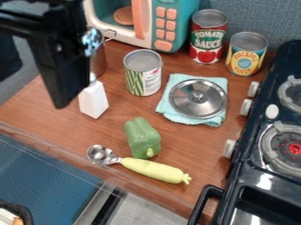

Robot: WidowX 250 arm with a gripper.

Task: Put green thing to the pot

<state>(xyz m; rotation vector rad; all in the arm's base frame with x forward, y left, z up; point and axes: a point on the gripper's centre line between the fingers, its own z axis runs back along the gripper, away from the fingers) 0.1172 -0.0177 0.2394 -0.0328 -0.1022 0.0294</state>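
We log: round silver metal lid (198,97) on square turquoise cloth (169,111); blocky green plastic pepper (141,137) front-left of both (behind yellow-handled metal spoon (154,170)).

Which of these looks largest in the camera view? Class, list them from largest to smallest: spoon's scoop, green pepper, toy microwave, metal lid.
1. Toy microwave, even partly cut off
2. Metal lid
3. Green pepper
4. Spoon's scoop
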